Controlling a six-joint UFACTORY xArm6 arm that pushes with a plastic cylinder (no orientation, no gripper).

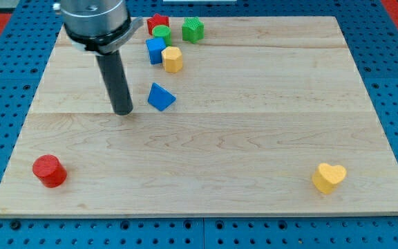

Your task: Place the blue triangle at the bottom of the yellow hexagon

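The blue triangle (161, 97) lies on the wooden board, left of centre in the upper half. The yellow hexagon (173, 59) sits above it and slightly to the right, with a gap of bare board between them. My tip (123, 111) rests on the board just left of the blue triangle, a small gap apart, slightly lower in the view. The dark rod rises from it to the arm's head at the view's top left.
A blue cube (155, 50) touches the yellow hexagon's left side. A red star (158, 24), a green cylinder (162, 33) and a green block (193, 30) cluster at the top. A red cylinder (49, 171) is bottom left, a yellow heart (329, 177) bottom right.
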